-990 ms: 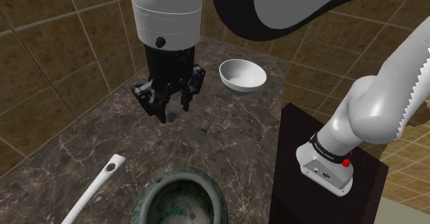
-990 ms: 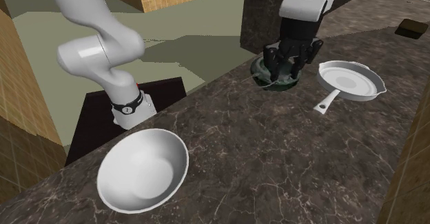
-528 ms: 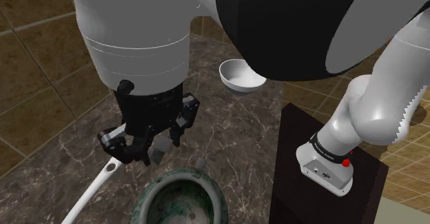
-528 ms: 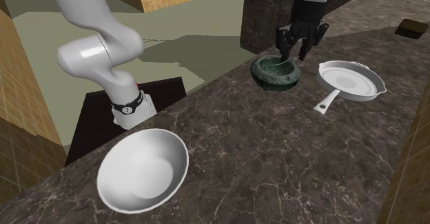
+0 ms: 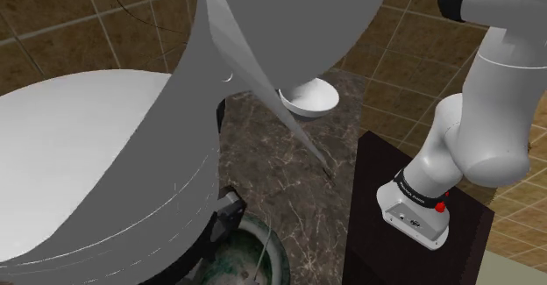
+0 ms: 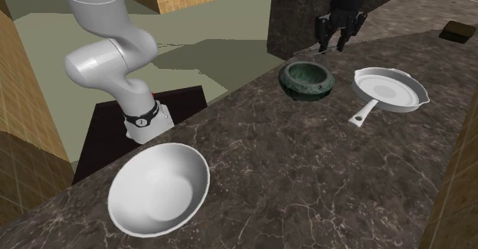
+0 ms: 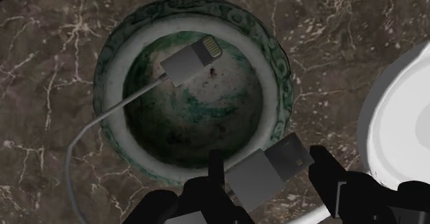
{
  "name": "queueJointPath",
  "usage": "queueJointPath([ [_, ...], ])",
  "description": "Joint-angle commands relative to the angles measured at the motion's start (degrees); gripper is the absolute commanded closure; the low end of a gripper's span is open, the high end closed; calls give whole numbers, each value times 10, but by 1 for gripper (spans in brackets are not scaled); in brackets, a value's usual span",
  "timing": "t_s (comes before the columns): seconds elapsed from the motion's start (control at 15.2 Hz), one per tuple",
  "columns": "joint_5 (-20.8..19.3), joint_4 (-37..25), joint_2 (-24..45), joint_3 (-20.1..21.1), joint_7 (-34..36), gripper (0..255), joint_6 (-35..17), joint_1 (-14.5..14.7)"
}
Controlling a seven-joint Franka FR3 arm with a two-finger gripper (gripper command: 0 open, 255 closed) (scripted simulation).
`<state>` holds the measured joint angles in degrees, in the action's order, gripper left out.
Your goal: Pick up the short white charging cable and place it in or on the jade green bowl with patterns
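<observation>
You are clamping the claw [image 7: 267, 166] on the white cable's [image 7: 125, 99] USB plug [image 7: 256, 180] so its Lightning end [image 7: 193, 62] is dangling over the green patterned bowl [image 7: 280, 85] below it.

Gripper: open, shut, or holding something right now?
Gripper: shut on the white charging cable, clasping its USB plug above the green patterned bowl.

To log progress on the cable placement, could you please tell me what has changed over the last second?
The tool lifted and swung over the green bowl, where it now hangs with the white cable clasped by one plug between its fingers, the other end over the bowl. Nothing was let go. The green bowl, white bowl and pan stayed put.
</observation>
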<state>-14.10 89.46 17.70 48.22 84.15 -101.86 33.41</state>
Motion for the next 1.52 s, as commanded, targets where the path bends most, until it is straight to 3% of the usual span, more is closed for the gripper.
queueJointPath([
  [0.0, -8, 1, 11, -1, 12, 255, -8, 10],
  [0.79, -25, 77, 26, -10, 25, 255, -93, 7],
  [1.32, -27, 80, 28, -11, 26, 255, -97, 7],
  [1.39, -26, 80, 27, -10, 26, 0, -97, 7],
  [1.45, -26, 81, 27, -10, 25, 0, -97, 6],
])
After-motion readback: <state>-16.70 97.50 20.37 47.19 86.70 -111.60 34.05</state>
